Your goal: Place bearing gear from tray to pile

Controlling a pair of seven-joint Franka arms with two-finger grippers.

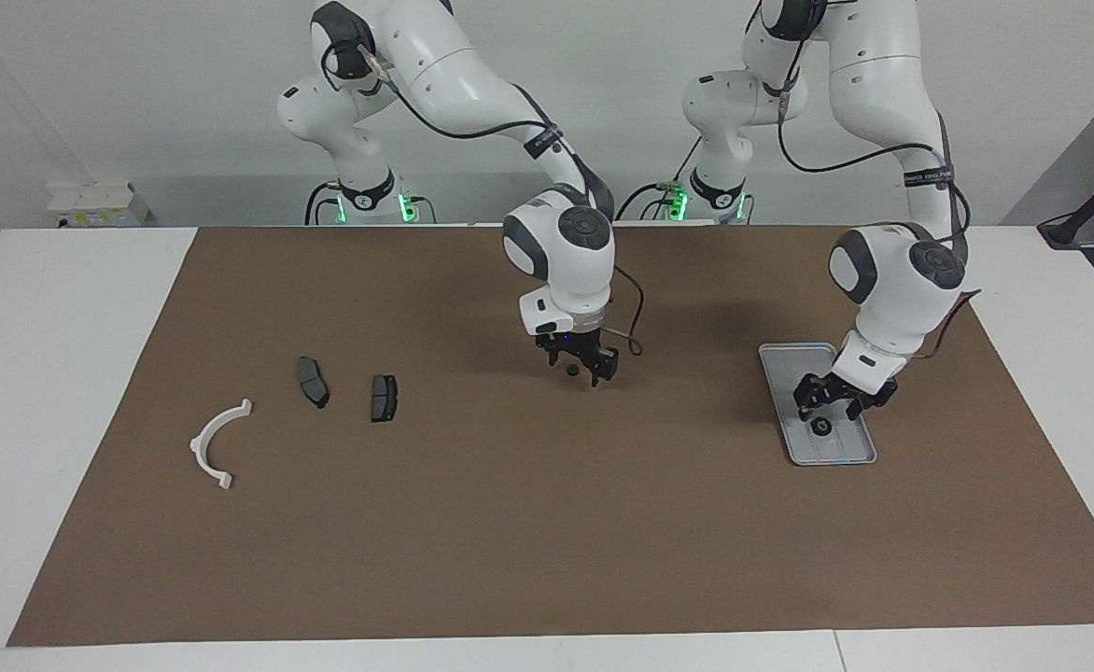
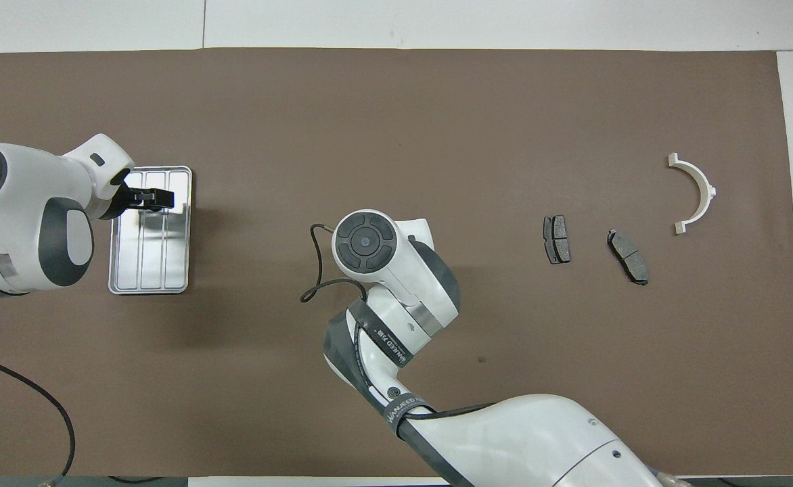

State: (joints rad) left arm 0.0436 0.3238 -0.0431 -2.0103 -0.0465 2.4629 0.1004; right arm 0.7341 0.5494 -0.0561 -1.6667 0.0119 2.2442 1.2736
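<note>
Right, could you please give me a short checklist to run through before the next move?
1. Bearing gear lying in the tray: ok.
2. Left gripper open, over that gear: ok.
3. Right gripper open, straddling a small dark part on the mat: ok.
4. Right gripper touching that part: cannot tell.
5. Pile in view toward the right arm's end, white bracket and two brake pads: ok.
</note>
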